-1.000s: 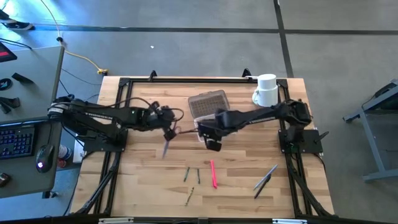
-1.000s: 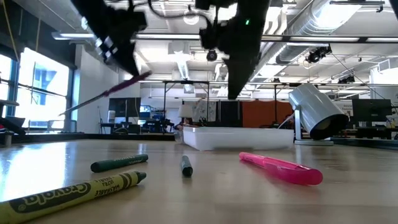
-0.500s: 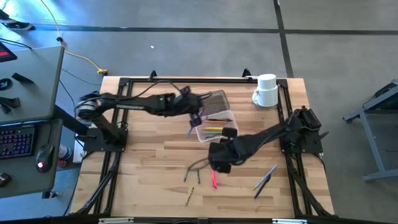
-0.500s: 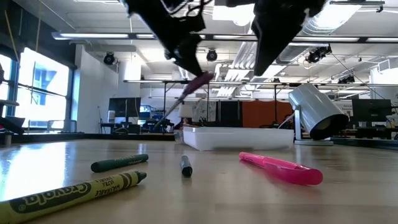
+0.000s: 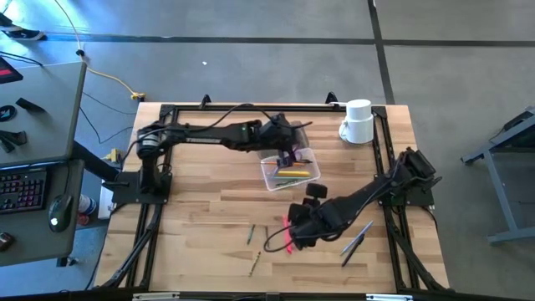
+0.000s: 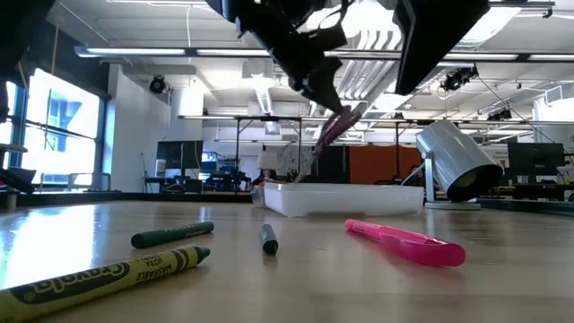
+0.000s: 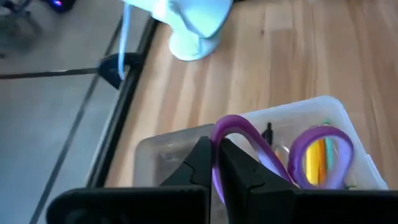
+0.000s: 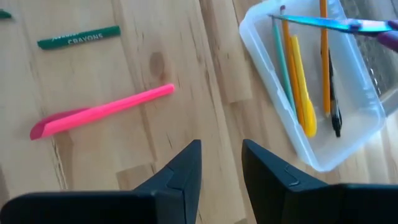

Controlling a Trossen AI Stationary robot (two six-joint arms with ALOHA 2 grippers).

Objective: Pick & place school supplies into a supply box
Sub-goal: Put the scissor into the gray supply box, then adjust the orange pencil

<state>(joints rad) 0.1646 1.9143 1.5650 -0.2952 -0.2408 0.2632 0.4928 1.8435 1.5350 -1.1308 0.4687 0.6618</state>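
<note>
The wooden desk (image 5: 192, 209) carries everything. The left arm reaches across it to the supply box (image 5: 289, 171), and the left gripper (image 7: 216, 167) hangs over the box with its jaws pinched on one purple loop of the scissors (image 7: 298, 155), whose blades point down into the box. Orange and yellow pencils (image 8: 301, 93) already lie inside. The right gripper (image 8: 219, 163) hovers well above the desk's near part, jaws parted and holding nothing, to one side of the pink pen (image 8: 99, 112). A green crayon (image 8: 78, 37) lies near it. A white mug (image 5: 358, 121) stands at the far corner.
</note>
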